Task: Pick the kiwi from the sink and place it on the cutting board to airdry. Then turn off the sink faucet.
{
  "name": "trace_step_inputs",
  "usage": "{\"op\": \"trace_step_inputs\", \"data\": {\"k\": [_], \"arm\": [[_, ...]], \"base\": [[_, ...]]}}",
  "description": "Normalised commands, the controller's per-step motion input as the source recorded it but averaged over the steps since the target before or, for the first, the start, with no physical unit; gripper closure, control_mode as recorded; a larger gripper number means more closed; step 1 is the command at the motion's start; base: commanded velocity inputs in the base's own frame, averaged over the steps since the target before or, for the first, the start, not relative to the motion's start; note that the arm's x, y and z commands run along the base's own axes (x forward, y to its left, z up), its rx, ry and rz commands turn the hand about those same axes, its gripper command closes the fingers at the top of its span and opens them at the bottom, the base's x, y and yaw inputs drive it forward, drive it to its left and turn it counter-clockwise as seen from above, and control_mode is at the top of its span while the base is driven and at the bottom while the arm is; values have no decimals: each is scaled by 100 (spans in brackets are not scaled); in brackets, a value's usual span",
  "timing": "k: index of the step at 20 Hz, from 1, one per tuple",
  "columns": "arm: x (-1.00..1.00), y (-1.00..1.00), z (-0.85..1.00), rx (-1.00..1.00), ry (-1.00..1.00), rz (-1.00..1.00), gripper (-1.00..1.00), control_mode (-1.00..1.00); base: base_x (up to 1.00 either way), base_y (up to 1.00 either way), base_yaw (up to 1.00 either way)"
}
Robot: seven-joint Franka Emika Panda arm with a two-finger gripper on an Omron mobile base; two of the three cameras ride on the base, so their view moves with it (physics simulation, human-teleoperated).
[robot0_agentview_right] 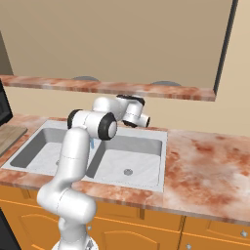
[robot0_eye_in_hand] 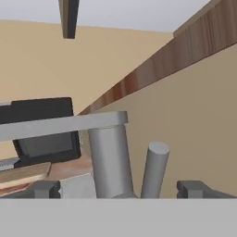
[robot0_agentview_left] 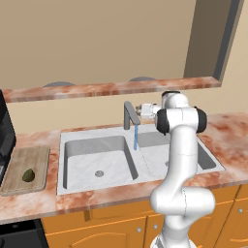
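Observation:
The kiwi [robot0_agentview_left: 28, 175] lies on the cutting board [robot0_agentview_left: 35, 157], on the counter left of the sink [robot0_agentview_left: 92, 136]. The sink faucet [robot0_agentview_left: 128, 114] stands behind the divider between the two basins, and a blue stream of water [robot0_agentview_left: 136, 138] runs from its spout. My gripper [robot0_agentview_left: 139, 111] is level with the faucet's top, just to its right, and points at it. In the hand view my gripper [robot0_eye_in_hand: 120, 190] is open, its fingertips [robot0_eye_in_hand: 46, 189] wide apart. The faucet's post [robot0_eye_in_hand: 109, 157] and thin lever handle [robot0_eye_in_hand: 155, 169] stand close in front, between them. Nothing is held.
A black appliance [robot0_agentview_left: 5, 131] stands at the counter's far left, behind the board. A raised marble ledge [robot0_agentview_left: 111, 88] runs along the wall above the faucet. Bare marble counter [robot0_agentview_right: 205, 161] extends right of the sink, and wooden cabinets [robot0_agentview_left: 106, 227] sit below.

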Motion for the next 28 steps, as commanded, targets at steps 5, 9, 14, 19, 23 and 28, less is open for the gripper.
{"op": "trace_step_inputs", "data": {"k": [5, 9, 14, 19, 23, 28], "arm": [[30, 63, 22, -4, -3, 12, -100, -100], [30, 58, 18, -6, 0, 13, -100, -100], [22, 64, 14, -6, 0, 13, -100, -100], [18, 83, 14, -12, -4, 12, -100, -100], [20, 96, 6, -14, -8, 15, -100, -100], [22, 97, 15, -12, -15, 18, -100, -100]], "base": [[0, 0, 0], [0, 0, 0], [0, 0, 0], [0, 0, 0], [0, 0, 0], [0, 0, 0]]}}
